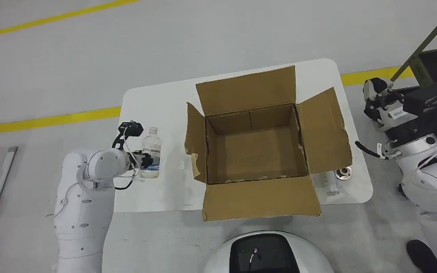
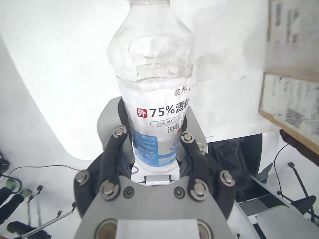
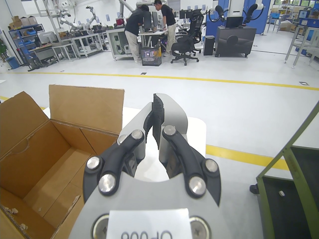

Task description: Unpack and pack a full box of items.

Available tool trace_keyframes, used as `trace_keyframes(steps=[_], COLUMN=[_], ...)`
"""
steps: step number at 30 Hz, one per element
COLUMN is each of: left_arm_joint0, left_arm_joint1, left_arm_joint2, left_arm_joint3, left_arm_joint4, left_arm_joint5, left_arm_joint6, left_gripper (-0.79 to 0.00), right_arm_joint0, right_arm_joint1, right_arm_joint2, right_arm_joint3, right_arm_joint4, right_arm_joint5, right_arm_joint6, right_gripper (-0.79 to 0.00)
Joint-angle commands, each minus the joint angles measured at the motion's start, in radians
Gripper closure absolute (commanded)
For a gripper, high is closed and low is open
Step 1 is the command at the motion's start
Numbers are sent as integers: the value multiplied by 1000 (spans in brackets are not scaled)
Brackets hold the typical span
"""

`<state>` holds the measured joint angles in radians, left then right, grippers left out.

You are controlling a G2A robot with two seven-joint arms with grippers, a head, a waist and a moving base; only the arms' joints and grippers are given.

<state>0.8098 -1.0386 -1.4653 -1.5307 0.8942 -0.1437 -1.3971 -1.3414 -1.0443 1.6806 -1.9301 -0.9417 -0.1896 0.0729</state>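
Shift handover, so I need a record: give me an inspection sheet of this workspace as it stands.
Surface: white table, rounded corners.
Job's things: cardboard box open, nothing seen inside; clear bottle held beside it; apparently a second bottle and a small round item by the flap on the robot's right.
Clutter: cardboard scraps along the box's torn edge.
Grippers: left gripper shut on the clear bottle; right gripper shut, empty.
Cables: thin black leads on the floor.
Surroundings: yellow floor line; green frame.

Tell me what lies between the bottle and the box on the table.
In the top view, only bare white table separates the bottle from the box, apart from one faint small spot that I cannot identify.
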Motion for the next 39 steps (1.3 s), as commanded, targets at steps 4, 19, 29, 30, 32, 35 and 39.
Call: trace_keyframes(steps=[4, 19, 29, 30, 32, 35, 39], left_arm_joint0=[-56, -242, -242, -233, -213, -238, -321], left_arm_joint1=[10, 2, 2, 2, 0, -7, -24], left_arm_joint2=[-46, -3, -3, -3, 4, 36, 120], left_arm_joint3=[-83, -129, -129, -131, -142, -153, -116], left_arm_joint4=[-19, -303, -303, -312, -343, -419, -530], left_arm_joint5=[-11, 106, 106, 105, 106, 111, 107], left_arm_joint6=[22, 58, 58, 79, 124, 176, 240], left_gripper=[0, 0, 0, 0, 0, 0, 0], right_arm_joint0=[4, -7, -41, -43, -45, -45, -45], right_arm_joint1=[-2, -9, -14, -14, -15, -16, -17], right_arm_joint2=[2, 11, 6, 5, 5, 4, 3], right_arm_joint3=[9, -4, -23, -21, -20, -19, -20], right_arm_joint4=[9, 20, 21, 21, 18, 11, 0], right_arm_joint5=[-1, -10, -27, -28, -29, -35, -39], right_arm_joint6=[1, 1, -12, -13, -15, -15, -16], right_gripper=[0, 0, 0, 0, 0, 0, 0])
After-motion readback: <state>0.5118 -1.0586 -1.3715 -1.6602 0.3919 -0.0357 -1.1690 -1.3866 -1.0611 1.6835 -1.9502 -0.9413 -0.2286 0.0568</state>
